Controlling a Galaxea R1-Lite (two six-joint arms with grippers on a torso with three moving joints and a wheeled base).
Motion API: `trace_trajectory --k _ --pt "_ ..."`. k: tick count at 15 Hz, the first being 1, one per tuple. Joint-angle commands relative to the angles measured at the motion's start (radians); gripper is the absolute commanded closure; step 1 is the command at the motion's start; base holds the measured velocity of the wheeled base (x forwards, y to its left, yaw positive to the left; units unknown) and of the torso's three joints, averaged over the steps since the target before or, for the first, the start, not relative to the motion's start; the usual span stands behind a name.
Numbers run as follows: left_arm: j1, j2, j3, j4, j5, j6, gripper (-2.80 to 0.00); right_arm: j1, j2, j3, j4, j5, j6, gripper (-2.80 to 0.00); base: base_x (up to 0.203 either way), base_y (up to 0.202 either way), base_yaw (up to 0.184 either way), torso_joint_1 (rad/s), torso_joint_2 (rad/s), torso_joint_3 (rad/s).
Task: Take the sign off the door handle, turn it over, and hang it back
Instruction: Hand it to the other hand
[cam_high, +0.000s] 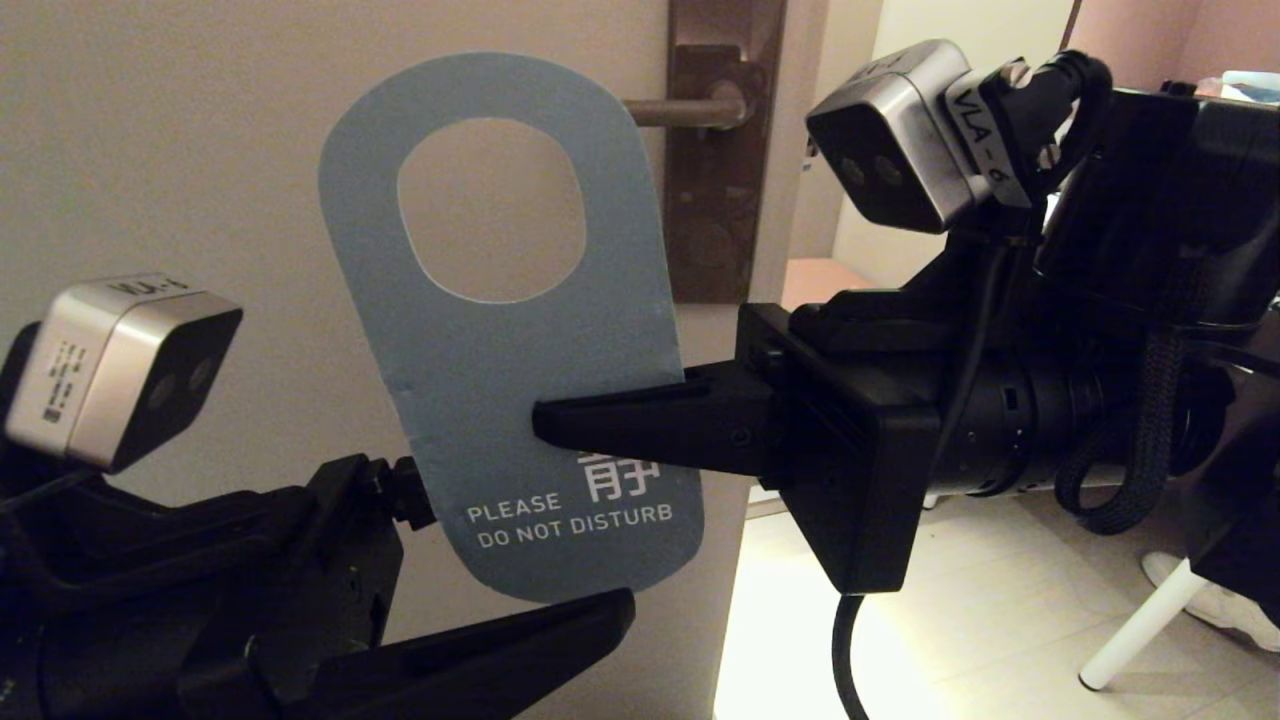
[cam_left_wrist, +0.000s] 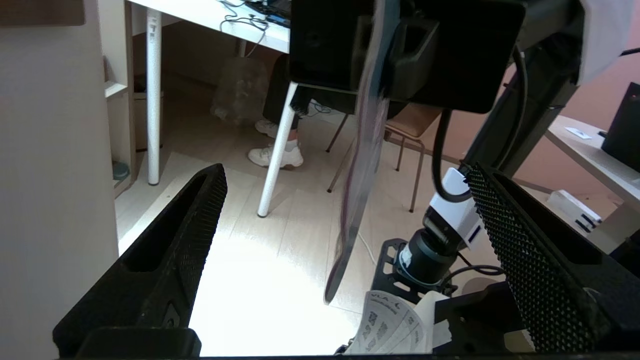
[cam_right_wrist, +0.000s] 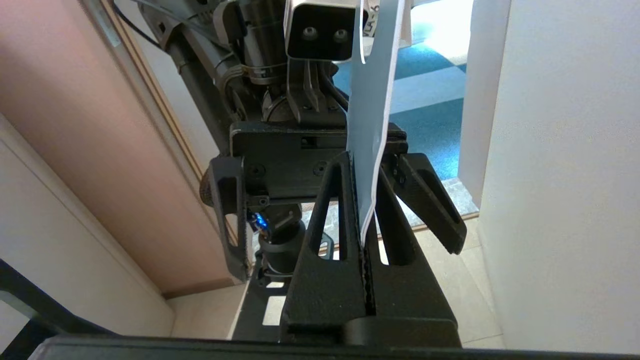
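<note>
Blue sign (cam_high: 500, 350) clamped in right gripper (cam_high: 560, 425); left gripper (cam_left_wrist: 345, 235) spread below.

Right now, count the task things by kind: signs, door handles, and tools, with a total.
Signs: 1, the sign, blue side showing
Door handles: 1, the handle
Tools: 2, right tool shut on the sign, left tool open
Total: 4

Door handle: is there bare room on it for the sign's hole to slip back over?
Yes. The door handle is bare from its plate to where the sign hides its tip. It is crowded lower down: the right claw is shut on the sign's edge, and the left claw, open, sits just below the sign's bottom end.
</note>
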Motion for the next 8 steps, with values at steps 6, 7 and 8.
trace_trajectory --k 6,7,8 --pt "-0.021 -0.003 -0.005 -0.011 -0.003 0.0 -2.8 0.025 0.02 -0.022 -0.004 0.005 -0.001 0.0 0.0 0.0 0.0 0.0 0.0 0.0" --pt "-0.027 -0.003 -0.005 -0.012 -0.003 0.0 -2.8 0.03 0.022 -0.026 -0.002 0.005 -0.001 0.0 0.0 0.0 0.0 0.0 0.0 0.0" --pt "-0.035 -0.003 -0.003 -0.011 -0.003 0.0 -2.8 0.03 0.024 -0.026 -0.002 0.005 -0.001 0.0 0.0 0.0 0.0 0.0 0.0 0.0"
